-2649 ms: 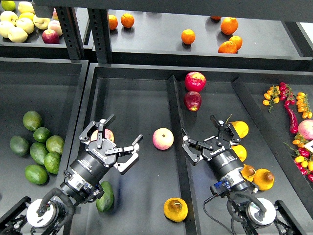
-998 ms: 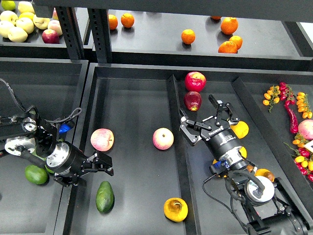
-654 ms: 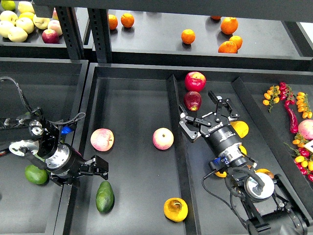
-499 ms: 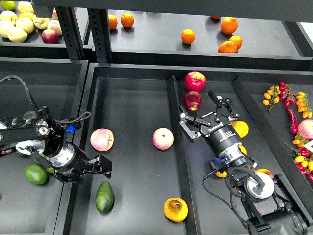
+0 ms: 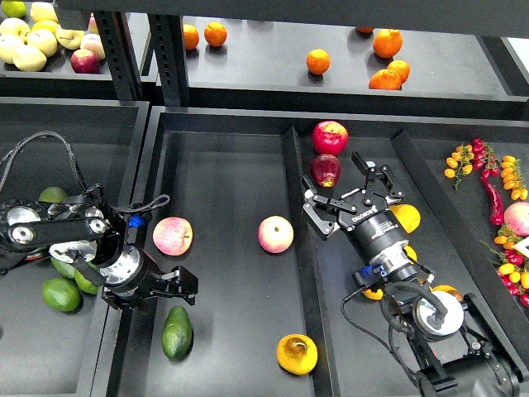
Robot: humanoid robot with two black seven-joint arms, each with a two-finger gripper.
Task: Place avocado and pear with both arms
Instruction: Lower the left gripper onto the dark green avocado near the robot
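Left arm: enters lower left, bent across frame, wrist aimed right | left gripper: low left of centre, small and dark, fingers indistinct | right arm: rises from lower right | right gripper: right of centre, fingers spread, empty

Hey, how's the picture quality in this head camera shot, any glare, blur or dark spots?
Head view: sharp overall, even overhead light with soft sheen on the black tray floor; the avocado and pear read clearly; the left claw is dark against the dark tray, so its fingers are hard to separate.
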